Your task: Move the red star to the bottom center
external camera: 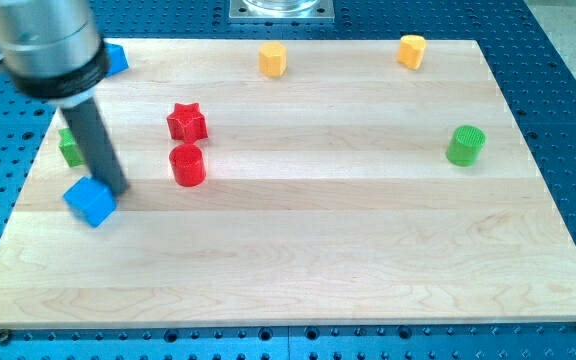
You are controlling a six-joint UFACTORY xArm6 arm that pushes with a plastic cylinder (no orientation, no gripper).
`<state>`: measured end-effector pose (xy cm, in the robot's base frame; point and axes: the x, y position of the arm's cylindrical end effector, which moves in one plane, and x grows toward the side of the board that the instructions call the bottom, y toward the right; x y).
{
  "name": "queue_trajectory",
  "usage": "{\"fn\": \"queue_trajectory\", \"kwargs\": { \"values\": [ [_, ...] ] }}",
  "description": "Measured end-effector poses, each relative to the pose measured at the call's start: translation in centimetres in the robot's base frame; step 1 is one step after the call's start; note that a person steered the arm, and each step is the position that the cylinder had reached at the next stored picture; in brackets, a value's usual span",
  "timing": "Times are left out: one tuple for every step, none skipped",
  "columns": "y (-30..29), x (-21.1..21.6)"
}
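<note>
Currently, my tip (118, 190), the lower end of the straight dark rod, rests on the pale wooden board (368, 260) near its left edge, touching or just beside the upper right side of the blue cube-shaped block (90, 202); no jaws exist on this rod, so none stand apart or together. Behind the rod, partly hidden, sits a green block (69, 148) whose shape cannot be made out. To the view's right of the tip stands the red cylinder block (187, 165), and just above it, close but apparently apart, lies the red star block (186, 122), in the board's upper left quarter, well away from the bottom edge. A second blue block (116, 58) shows beside the rod's grey housing at the top left corner, its shape unclear. Along the top edge sit two yellow-orange blocks, one near the centre (272, 59) and one toward the top right corner (412, 50). A green cylinder block (465, 145) stands near the right edge.
</note>
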<state>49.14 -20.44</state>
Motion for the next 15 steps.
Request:
{"fn": "queue_trajectory", "kwargs": {
  "values": [
    [-0.4, 4.6],
    [-1.2, 4.7],
    [-2.7, 4.5],
    [-2.7, -2.3],
    [-0.9, -6.6],
    [0.4, -11.4],
    [5.4, -12.0],
    [10.0, -12.6],
    [17.1, -12.6],
    [17.6, -12.6],
    [17.6, -12.6],
    [17.6, -12.6],
    [17.6, -12.7],
    [19.7, -13.4],
    [19.4, -10.9]
  ]
}}
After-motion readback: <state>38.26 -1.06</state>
